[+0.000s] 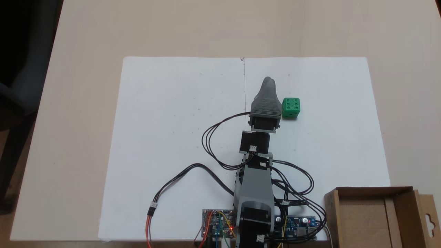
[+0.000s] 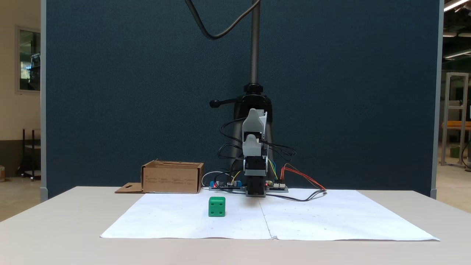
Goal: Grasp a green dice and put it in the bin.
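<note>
The green dice (image 1: 291, 108) sits on the white paper, a face with several pips turned up; the front fixed view has the dice (image 2: 216, 206) left of the arm. My grey gripper (image 1: 268, 81) points away from the base, its tip just left of and beyond the dice, with nothing in it. From the front, the gripper (image 2: 251, 141) hangs well above the table with its jaws partly open. The bin (image 1: 373, 189), a brown cardboard box, stands open beside the arm's base at the bottom right; from the front the bin (image 2: 172, 178) is at the back left.
White paper sheets (image 1: 172, 113) cover the middle of the beige table. Circuit boards (image 1: 220, 224) and looping black cables (image 1: 213, 137) lie around the arm's base. A dark stand pole (image 2: 254, 44) rises behind the arm, with a blue partition behind it.
</note>
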